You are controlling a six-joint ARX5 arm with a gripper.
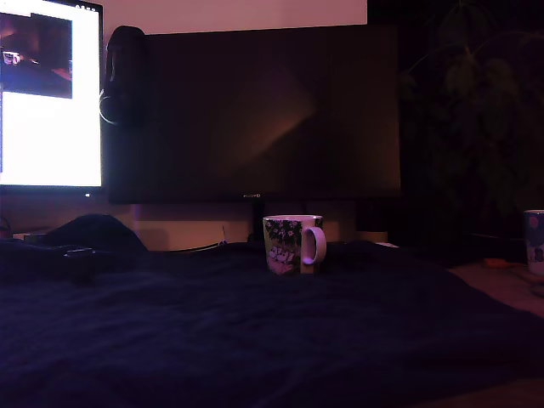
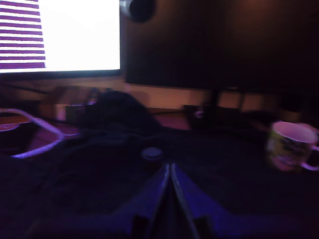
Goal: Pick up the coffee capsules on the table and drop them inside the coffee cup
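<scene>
step: reach, no capsule held | jaws: closed together, empty, gripper (image 2: 169, 172) high over tabletop (image 1: 255, 340) | coffee capsule (image 2: 152, 153): small round rim just beyond the tips | floral mug (image 1: 293, 244) upright, well apart | next: spread jaws, straddle the rim

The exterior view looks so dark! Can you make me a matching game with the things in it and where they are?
Things:
1. coffee cup
2. lit screen
3. dark monitor
4. pale cup

Places in the exterior view:
A. far right edge
B. top left corner
C. on the table, near the middle
D. behind the mug, filling the middle

Pairs: 1-C, 2-B, 3-D, 4-A
</scene>
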